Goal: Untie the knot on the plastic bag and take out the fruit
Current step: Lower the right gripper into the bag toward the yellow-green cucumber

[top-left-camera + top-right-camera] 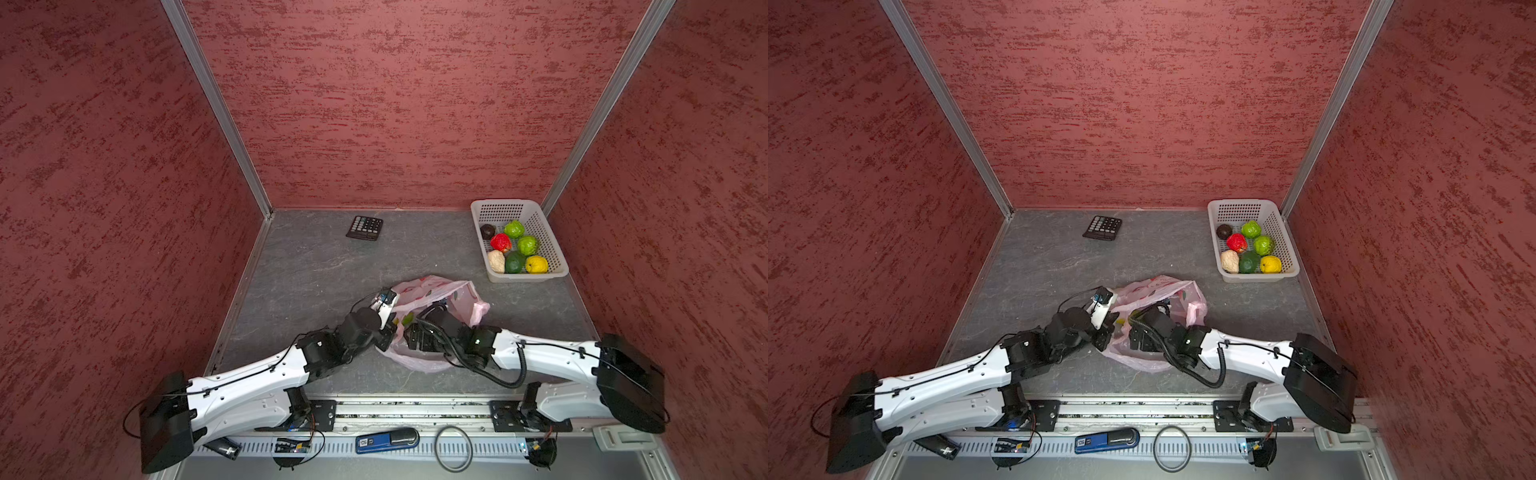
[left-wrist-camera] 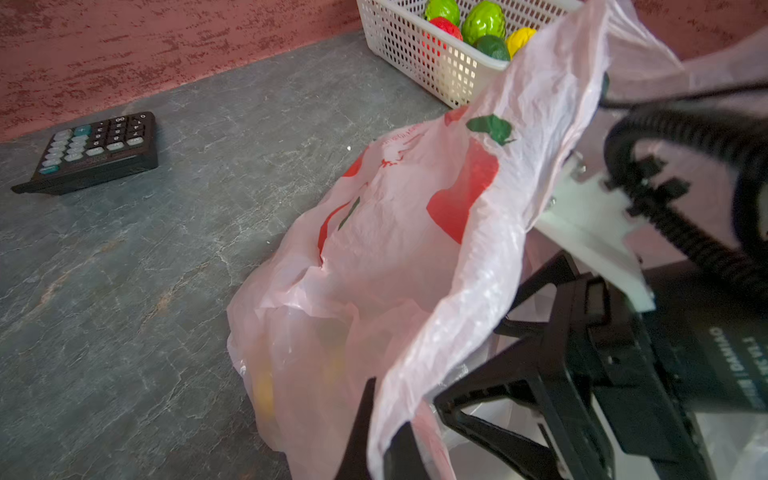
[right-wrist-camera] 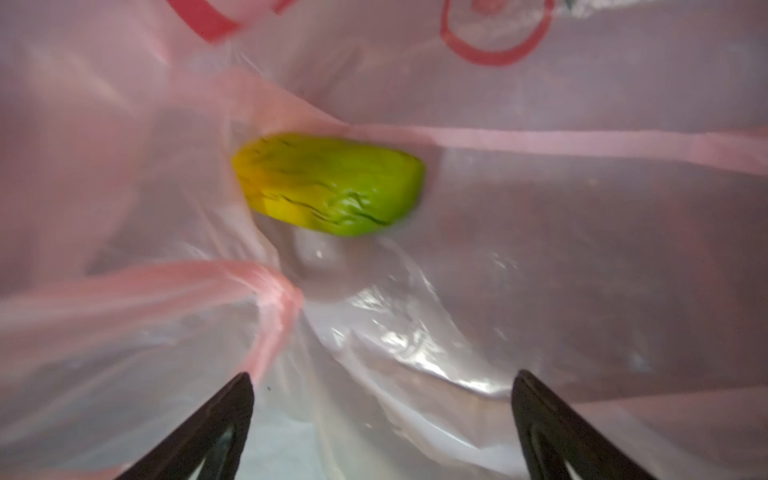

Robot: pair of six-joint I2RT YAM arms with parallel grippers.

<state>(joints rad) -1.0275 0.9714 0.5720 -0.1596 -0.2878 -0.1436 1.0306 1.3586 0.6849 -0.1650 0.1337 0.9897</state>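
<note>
The right gripper (image 3: 382, 376) is inside the plastic bag (image 1: 432, 291), its jaws spread wide with nothing between them. The yellow-green fruit (image 3: 328, 183) lies straight ahead of it, deeper in the bag toward its left side, and nothing touches it. Its long axis runs about parallel to the line joining the two fingertips, so the jaws would likely close along its length unless the wrist turns. The left gripper (image 2: 380, 440), clamped on the bag's left rim, holds the mouth up, while more fruit (image 1: 500, 242) sits in the white basket (image 1: 557, 266) at far right.
</note>
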